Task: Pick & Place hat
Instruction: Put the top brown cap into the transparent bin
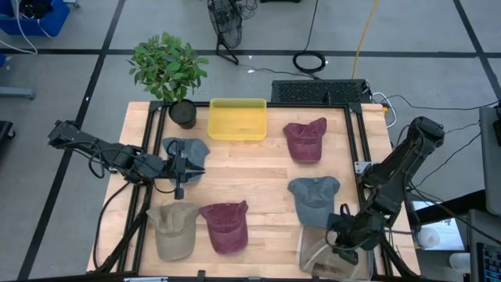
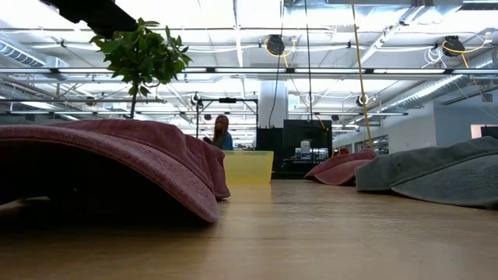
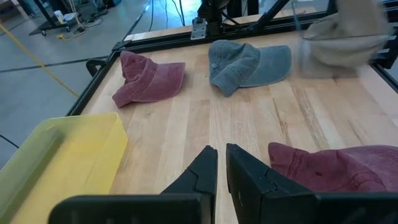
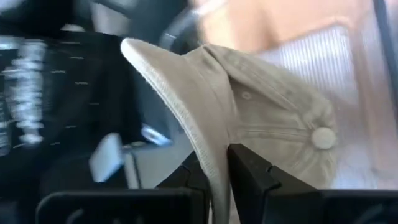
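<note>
The left gripper (image 1: 182, 174) hangs over the left side of the wooden table (image 1: 266, 168), above a blue-grey cap (image 1: 188, 150). Its two dark fingers (image 3: 202, 177) are pressed close together with only a thin gap, and they hold nothing. Just behind that cap stands a plant (image 1: 168, 69) in a dark pot. Near the front left corner lies a tan cap (image 1: 173, 229). Right beside it is a dark red cap (image 1: 225, 225). In the low view this red cap (image 2: 132, 159) fills the left side, close to the camera.

A yellow bin (image 1: 237, 118) sits at the back edge of the table, near the middle. To the right of it lies another dark red cap (image 1: 306, 139). Nearer the front is a second blue-grey cap (image 1: 315, 196).

At the front right corner, the right gripper (image 1: 344, 251) is over a light beige cap (image 1: 325, 257). In the right wrist view its fingers (image 4: 249, 171) pinch the brim of this beige cap (image 4: 273, 124), with the cloth squeezed between them. The cap's round top button shows on its crown. The cap is lifted off the table.
</note>
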